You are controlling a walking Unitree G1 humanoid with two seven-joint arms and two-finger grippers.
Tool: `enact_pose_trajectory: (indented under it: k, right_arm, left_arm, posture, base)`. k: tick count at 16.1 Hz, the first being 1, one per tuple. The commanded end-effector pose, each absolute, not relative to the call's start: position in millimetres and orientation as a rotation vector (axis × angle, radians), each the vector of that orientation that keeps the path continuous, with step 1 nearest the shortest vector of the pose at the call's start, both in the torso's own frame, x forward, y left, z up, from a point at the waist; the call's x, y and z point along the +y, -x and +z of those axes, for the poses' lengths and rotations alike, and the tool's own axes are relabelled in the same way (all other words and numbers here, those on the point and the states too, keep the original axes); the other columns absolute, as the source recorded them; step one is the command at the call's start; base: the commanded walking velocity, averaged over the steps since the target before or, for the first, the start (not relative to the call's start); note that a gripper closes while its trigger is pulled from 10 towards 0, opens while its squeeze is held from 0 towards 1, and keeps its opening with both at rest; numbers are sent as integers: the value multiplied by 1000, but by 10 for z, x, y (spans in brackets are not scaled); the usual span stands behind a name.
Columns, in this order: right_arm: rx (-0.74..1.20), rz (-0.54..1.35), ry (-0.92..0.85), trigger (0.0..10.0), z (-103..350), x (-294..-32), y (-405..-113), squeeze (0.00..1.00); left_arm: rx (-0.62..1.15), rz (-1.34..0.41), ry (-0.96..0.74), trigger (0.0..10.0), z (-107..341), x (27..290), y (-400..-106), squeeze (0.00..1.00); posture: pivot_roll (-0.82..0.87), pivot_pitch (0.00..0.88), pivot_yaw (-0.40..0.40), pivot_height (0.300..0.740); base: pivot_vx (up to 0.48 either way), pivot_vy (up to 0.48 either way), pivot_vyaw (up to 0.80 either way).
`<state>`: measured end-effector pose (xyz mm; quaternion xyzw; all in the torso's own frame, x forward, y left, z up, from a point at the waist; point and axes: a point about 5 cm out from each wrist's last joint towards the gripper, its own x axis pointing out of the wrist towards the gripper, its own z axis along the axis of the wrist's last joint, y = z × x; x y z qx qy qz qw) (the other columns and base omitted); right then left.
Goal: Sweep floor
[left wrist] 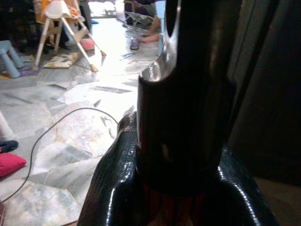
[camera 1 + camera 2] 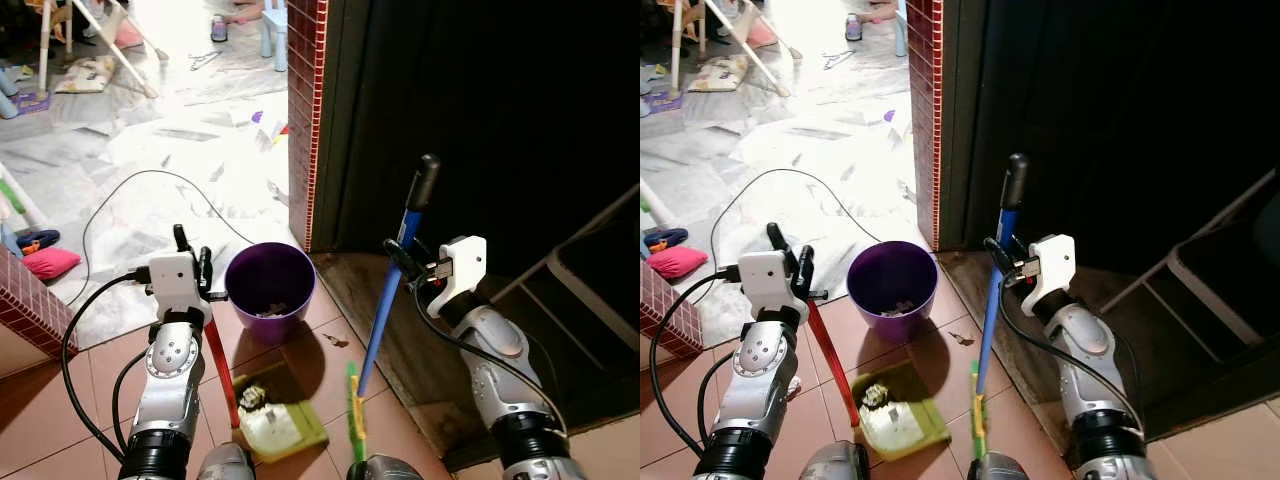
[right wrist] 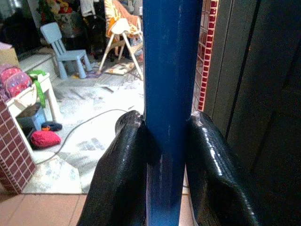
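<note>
Right gripper (image 2: 400,262) is clamped on the blue broom handle (image 2: 385,300), and the right wrist view confirms it: both black fingers (image 3: 123,174) press against the blue shaft from either side. The broom leans slightly, black grip end (image 2: 423,182) up against the dark doorway, green broom head (image 2: 353,400) down on the terracotta tiles (image 2: 320,350) just beside the dustpan.

Over to the left gripper (image 2: 193,260): it holds the red handle (image 2: 222,370) of the green dustpan (image 2: 280,418), fingers closed around it (the left wrist view is mostly glossy black finger and a hint of red between). The dustpan sits flat on the tiles with a small clump of debris (image 2: 250,398) in it, near its back edge.

Right behind the dustpan stands a purple bin (image 2: 270,290), upright, open-topped, a little pale litter (image 2: 268,311) lying at its bottom. It sits near the foot of the red-and-white tiled pillar (image 2: 303,120).

Beyond that, a pale marble floor (image 2: 150,160) scattered with scraps, a black cable (image 2: 140,185) looping across it, a red cushion (image 2: 50,262) at the left, and a wooden high chair (image 2: 90,40) and a small blue chair (image 3: 66,49) farther back.
</note>
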<state>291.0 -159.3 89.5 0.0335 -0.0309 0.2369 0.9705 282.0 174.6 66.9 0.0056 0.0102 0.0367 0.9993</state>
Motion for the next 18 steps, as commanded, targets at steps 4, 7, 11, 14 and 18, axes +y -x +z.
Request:
enact_pose_trajectory:
  k: [4, 7, 11, 14, 18]
  right_arm:
    - [-105, 400, -95, 10000, 975, -1615, -2921, 0]
    - [-106, 378, -108, 10000, 963, -1621, -2924, 0]
    - [-114, 342, -128, 10000, 959, -1620, -2917, 0]
    - [-115, 384, -102, 10000, 968, -1569, -2900, 0]
    - [-117, 386, -114, 10000, 969, -1559, -2906, 0]
  left_arm:
    - [-18, 36, -45, 10000, 800, 1766, -2872, 0]
    - [-17, 14, -61, 10000, 814, 1756, -2889, 0]
    - [-8, -7, -72, 10000, 813, 1756, -2887, 0]
    - [-4, -9, -74, 10000, 811, 1758, -2876, 0]
    - [-4, -3, -71, 10000, 814, 1762, -2869, 0]
  posture:
    - [-120, 0, 28, 740]
    - [-118, 0, 48, 740]
    - [-121, 0, 66, 740]
    - [-118, 0, 62, 740]
    - [-114, 0, 57, 740]
  base:
    - [0, 0, 0]
    - [0, 0, 0]
    - [0, 0, 186]
    - [0, 0, 248]
    - [0, 0, 586]
